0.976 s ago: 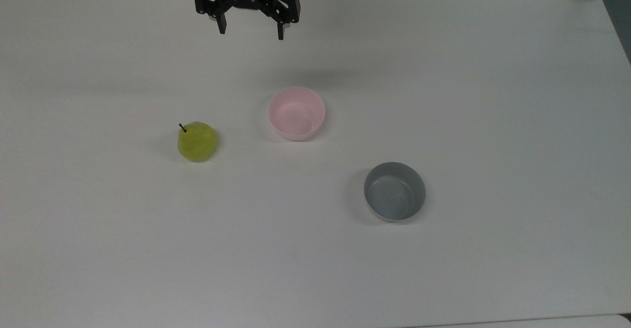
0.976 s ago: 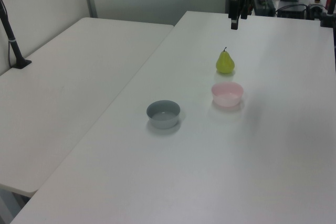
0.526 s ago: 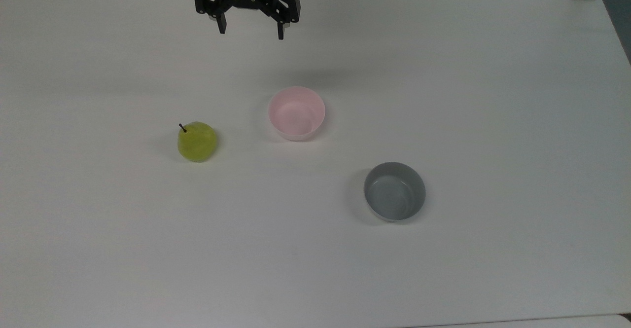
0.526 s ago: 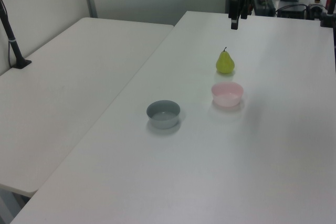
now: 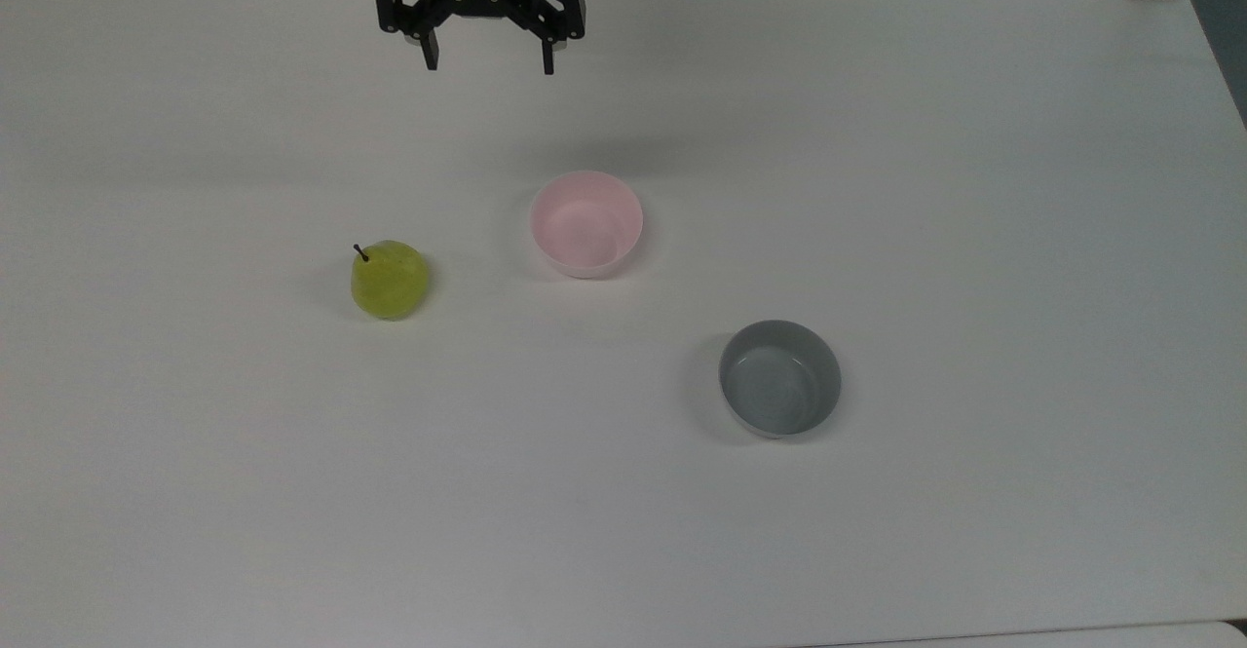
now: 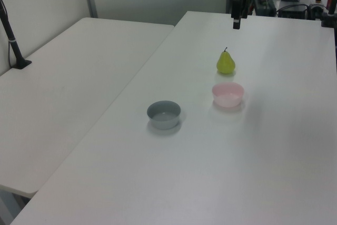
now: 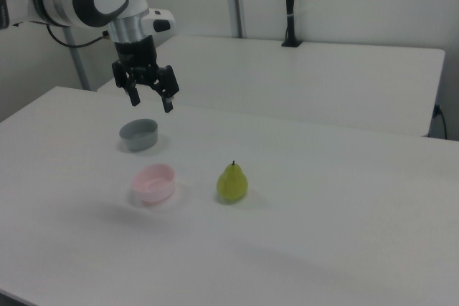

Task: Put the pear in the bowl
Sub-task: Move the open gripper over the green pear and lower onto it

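The yellow-green pear (image 5: 389, 280) stands upright on the white table, stem up, also seen as the pear (image 6: 226, 62) and the pear (image 7: 232, 183). The pale pink bowl (image 5: 585, 223) sits to the pear's right in the top view, plain inside; it is the bowl (image 6: 228, 94) and the bowl (image 7: 154, 183) too. My gripper (image 5: 487, 67) hangs high above the table's far edge in the top view, open and holding nothing, well away from both. It appears again as the gripper (image 7: 151, 102) and the gripper (image 6: 237, 24).
A grey bowl (image 5: 779, 377) of like size stands on the table (image 5: 974, 239) toward the top view's lower right, also the grey bowl (image 7: 138, 134). A second white table (image 6: 68, 88) adjoins on the left view's left, with a black post (image 6: 11, 38) on it.
The gripper has shifted slightly toward the top view's left and upper edge, staying open. Pear and bowls have not moved.
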Robot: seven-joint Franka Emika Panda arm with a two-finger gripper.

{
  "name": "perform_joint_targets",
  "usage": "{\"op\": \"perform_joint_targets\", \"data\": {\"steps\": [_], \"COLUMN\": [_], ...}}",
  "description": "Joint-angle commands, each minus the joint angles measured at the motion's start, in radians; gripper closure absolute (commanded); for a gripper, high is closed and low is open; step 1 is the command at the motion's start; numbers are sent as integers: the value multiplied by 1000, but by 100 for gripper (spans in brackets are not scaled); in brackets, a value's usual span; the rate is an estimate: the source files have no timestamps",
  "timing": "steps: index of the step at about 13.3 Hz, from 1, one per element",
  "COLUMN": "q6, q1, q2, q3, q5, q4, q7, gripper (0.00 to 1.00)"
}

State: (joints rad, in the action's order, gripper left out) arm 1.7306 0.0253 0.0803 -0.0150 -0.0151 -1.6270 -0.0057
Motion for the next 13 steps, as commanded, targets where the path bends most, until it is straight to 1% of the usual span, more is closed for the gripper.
{"op": "perform_joint_targets", "data": {"steps": [1,2,4,9,10,12,13], "q6": [-16,-10,32,170,196,274,299], "q1": [-44,-74,-119,-168,-170,-173,-173], "q2": [-14,-7,13,130,162,238,272], "q3": [-6,-8,-8,-14,-14,-14,-14], "q5": [6,6,9,4,-3,-49,-51], "q4": [-8,-7,3,-7,-13,-28,-28], "q7": [-175,-251,-319,-402,-411,-412,-412], "gripper": [0,0,0,0,0,0,0]}}
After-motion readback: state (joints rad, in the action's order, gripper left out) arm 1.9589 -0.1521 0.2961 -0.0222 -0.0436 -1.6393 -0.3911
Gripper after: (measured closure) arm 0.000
